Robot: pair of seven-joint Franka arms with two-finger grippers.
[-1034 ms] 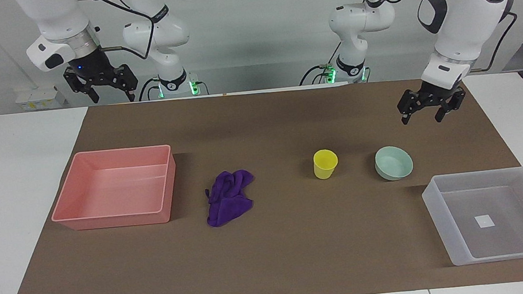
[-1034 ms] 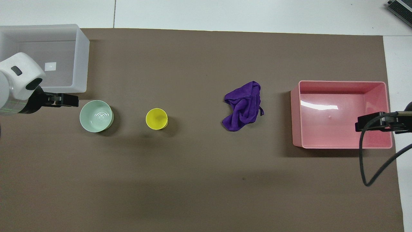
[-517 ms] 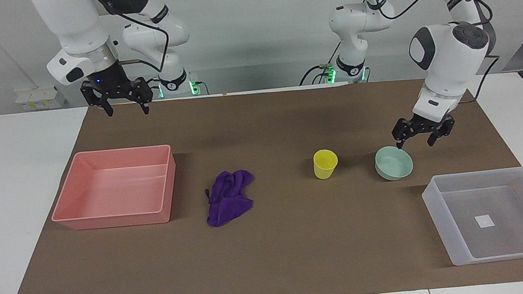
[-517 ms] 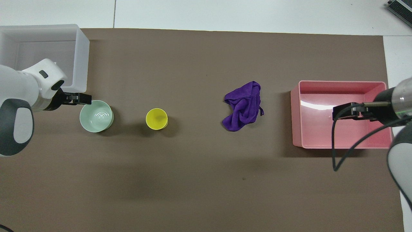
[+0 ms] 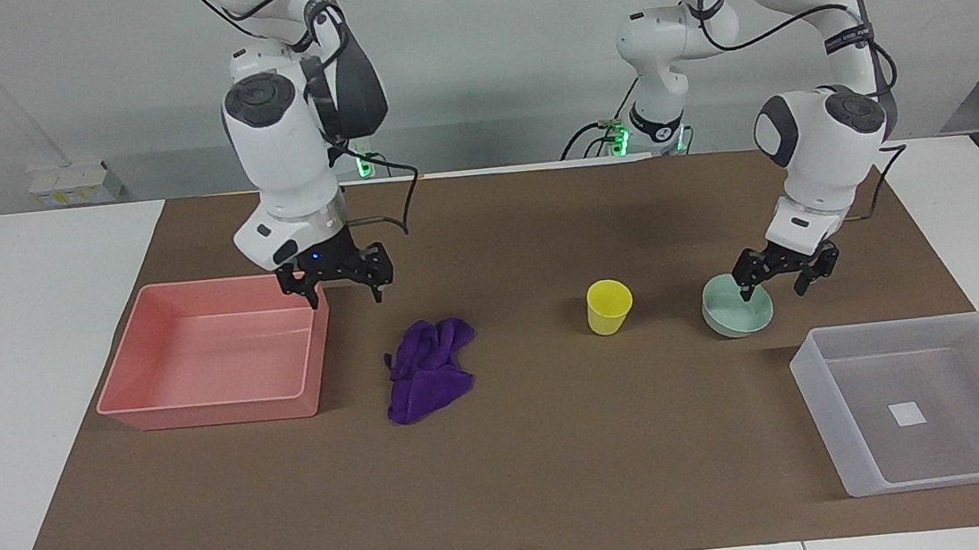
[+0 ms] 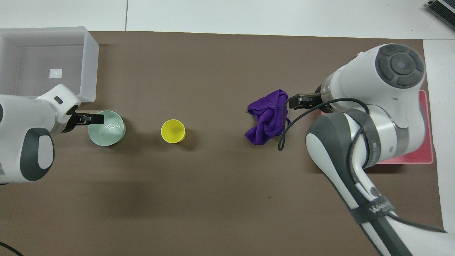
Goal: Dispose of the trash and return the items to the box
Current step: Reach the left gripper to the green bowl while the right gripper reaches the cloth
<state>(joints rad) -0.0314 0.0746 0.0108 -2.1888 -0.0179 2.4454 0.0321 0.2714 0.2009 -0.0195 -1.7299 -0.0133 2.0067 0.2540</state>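
Moved: both arms have dropped from high near their bases; the left gripper point(image 5: 784, 279) now straddles the bowl's rim, the right gripper point(image 5: 338, 282) has swung from the pink tray's outer end to its inner corner.
Left gripper: fingers spread, holding nothing; one fingertip inside the shallow pale mint-green bowl point(image 5: 734, 312), the other outside its rim on the side away from the yellow cup.
Right gripper: fingers spread wide, empty, over the gap between the pink rectangular plastic tray point(image 5: 216, 400) and the wrinkled purple cloth rag point(image 5: 427, 380), which lies just past its fingertips, toward the left arm.
Small yellow plastic cup point(image 5: 608, 306): upright, mouth up, beside the bowl toward the right arm's end, untouched.
Translucent whitish plastic box point(image 5: 933, 398): farthest from the robots, at the left arm's end, only a white label on its floor.
Grasp advice: probably settle lower so the rim sits deep between the fingers, then close gently.
Orientation: bowl opens upward, round, no long axis; the rag's long axis runs roughly toward and away from the robots.
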